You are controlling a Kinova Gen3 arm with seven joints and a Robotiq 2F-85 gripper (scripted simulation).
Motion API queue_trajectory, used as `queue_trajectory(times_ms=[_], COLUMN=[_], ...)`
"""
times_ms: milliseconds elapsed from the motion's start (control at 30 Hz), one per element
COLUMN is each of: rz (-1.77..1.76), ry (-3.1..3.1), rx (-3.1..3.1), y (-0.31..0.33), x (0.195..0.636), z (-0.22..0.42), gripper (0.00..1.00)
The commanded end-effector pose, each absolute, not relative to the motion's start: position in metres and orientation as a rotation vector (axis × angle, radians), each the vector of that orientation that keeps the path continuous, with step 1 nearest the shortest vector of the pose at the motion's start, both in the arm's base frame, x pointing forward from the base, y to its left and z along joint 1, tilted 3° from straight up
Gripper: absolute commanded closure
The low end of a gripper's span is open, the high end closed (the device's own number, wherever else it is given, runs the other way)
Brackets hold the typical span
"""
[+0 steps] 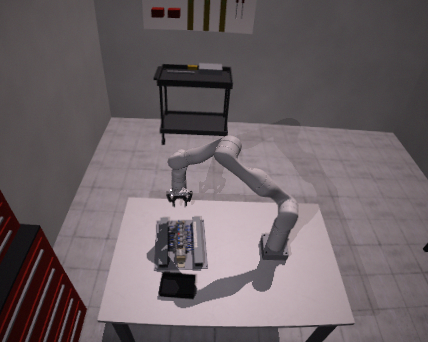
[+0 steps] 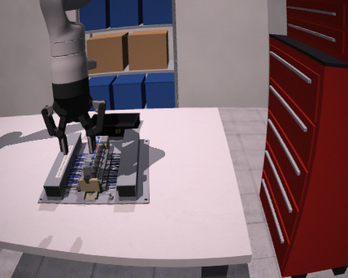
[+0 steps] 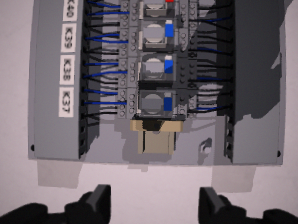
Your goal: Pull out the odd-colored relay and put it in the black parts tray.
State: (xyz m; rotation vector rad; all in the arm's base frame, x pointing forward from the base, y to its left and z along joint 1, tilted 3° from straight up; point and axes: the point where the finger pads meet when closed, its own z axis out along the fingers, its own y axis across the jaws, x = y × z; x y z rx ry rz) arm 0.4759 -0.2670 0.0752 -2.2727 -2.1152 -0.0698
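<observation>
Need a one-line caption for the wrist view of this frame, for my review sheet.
Open gripper hovers off the end of the relay panel, facing blue-button relays beside labels K37 to K39 and a red-button one beside K40.

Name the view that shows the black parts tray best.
Top view: the black parts tray shows whole, beside the relay panel. The exterior view shows only part of it behind the gripper. The wrist view misses it.
</observation>
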Motion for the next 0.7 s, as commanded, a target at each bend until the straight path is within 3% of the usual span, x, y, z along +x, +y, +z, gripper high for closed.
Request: queue_trajectory(times_ms=[0,667], rz=[-0.071,-0.071], ry=[-2.117,-2.117], rx=[-2.274,-2.274], y=[-0.267,-0.179], x=[0.476,0.483], z=[0.076,0.077], gripper=[0.39,0.39])
